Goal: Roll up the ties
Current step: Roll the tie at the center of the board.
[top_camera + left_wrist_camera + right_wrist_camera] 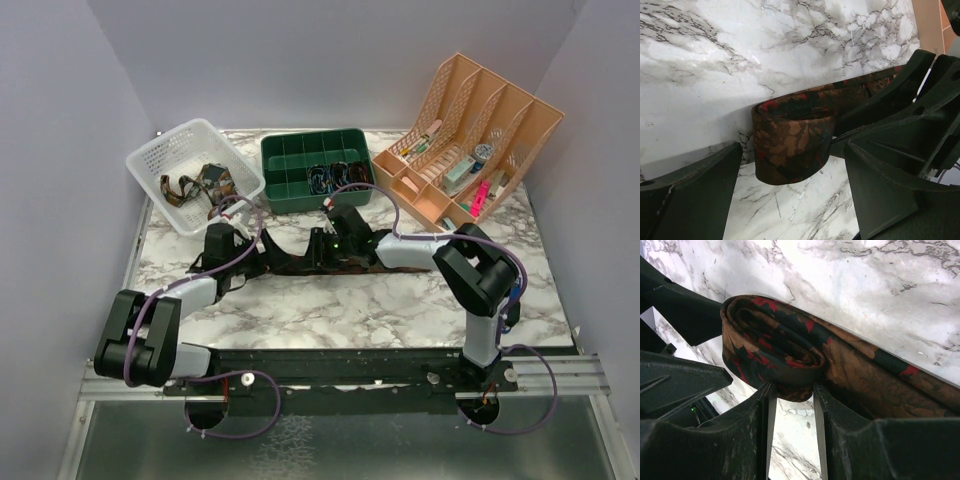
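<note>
A dark brown tie with red-orange pattern (292, 265) lies across the middle of the marble table, one end rolled up. In the left wrist view the roll (792, 145) stands on edge between my wide-open left gripper's (794, 155) fingers, touching neither. In the right wrist view my right gripper (792, 392) pinches the lower edge of the roll (775, 347), while the unrolled tail (880, 385) runs off to the right. From above, the left gripper (262, 250) and right gripper (320, 248) face each other over the roll.
A white basket (160, 160) at the back left holds more loose ties (200, 185). A green divided tray (300, 150) behind the grippers holds rolled ties (330, 178). A peach desk organizer (500, 110) stands at the back right.
</note>
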Controlling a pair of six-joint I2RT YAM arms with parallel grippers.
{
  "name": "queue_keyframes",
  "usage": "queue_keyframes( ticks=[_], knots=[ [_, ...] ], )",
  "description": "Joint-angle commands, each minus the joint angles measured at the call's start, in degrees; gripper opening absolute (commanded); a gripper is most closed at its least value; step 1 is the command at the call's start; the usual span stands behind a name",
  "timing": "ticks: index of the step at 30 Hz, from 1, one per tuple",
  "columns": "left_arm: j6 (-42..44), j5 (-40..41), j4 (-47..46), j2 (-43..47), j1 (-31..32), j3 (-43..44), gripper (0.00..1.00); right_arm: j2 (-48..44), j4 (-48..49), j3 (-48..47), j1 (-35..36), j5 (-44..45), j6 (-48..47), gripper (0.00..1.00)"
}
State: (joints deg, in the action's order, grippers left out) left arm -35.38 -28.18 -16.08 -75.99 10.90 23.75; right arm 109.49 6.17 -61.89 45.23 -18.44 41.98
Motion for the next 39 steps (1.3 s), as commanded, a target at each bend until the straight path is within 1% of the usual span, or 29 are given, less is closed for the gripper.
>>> queue_keyframes(
  ticks=[1,10,18,20,24,26,36,39],
  knots=[
    [0.0,-2.0,-5.7,-1.7,0.6,-1.6,0.82,1.4,-2.0,-1.9,-0.6,1.0,-0.3,0.41],
    [0.8,-1.6,-9.5,-3.5,1.0,-2.3,0.79,1.7,-1.8,-2.3,-1.0,0.5,-0.3,0.41],
    [1.3,-0.2,-9.9,-4.1,1.0,-2.2,0.8,2.0,-2.5,-2.5,-1.3,0.8,-0.1,0.41],
    [1.5,-0.2,-9.9,-4.4,1.0,-2.1,0.78,2.0,-2.6,-2.5,-1.4,0.7,-0.1,0.41],
    [1.3,0.0,-9.9,-4.6,1.0,-2.1,0.71,2.1,-2.6,-2.4,-1.5,0.6,0.1,0.41],
    [1.2,0.0,-10.0,-4.9,1.0,-1.9,0.64,2.2,-2.6,-2.4,-1.5,0.3,0.2,0.41],
    [1.4,-0.4,-10.1,-5.0,1.0,-1.6,0.53,2.4,-2.8,-2.6,-1.5,0.0,0.3,0.41],
    [1.5,-0.6,-10.1,-4.9,1.0,-1.6,0.43,2.5,-2.8,-2.6,-1.5,-0.2,0.3,0.41]
  ],
)
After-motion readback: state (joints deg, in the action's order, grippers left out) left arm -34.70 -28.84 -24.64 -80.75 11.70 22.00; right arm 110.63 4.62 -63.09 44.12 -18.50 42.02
